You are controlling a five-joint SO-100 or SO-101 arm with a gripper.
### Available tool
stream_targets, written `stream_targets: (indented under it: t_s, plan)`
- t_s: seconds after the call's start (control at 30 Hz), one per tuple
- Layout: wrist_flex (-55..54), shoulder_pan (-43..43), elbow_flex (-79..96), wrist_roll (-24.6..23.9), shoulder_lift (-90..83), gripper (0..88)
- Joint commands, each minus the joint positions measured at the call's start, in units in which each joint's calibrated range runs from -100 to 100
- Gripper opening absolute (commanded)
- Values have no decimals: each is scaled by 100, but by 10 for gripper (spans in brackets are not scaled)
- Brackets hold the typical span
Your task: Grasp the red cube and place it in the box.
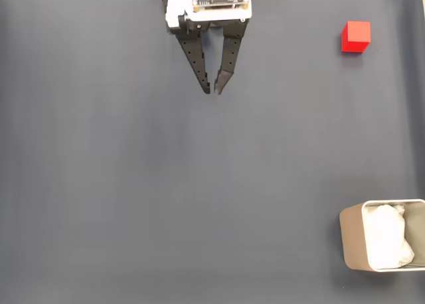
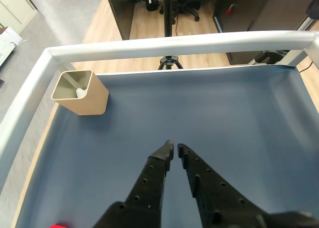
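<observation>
Your end effector (image 1: 214, 90) is nearly closed and empty; the red cube (image 1: 356, 36) lies well right in the fixed view, the box (image 1: 352, 241) far off.

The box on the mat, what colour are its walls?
Beige, with white paper inside; the box shows best in the wrist view.

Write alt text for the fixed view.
Seen from above, a black gripper, nearly shut and empty, reaches down from the top edge over a dark grey mat. A red cube sits upper right; a beige box sits lower right.
</observation>
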State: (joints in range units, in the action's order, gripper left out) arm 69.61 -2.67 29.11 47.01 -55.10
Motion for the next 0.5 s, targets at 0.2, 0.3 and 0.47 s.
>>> stream_targets:
  t_s: [0.2,0.3,0.47]
  plan:
    - [195,54,-895,83,692,0]
    - [195,97,-895,88,796,0]
    - [187,146,-895,98,926,0]
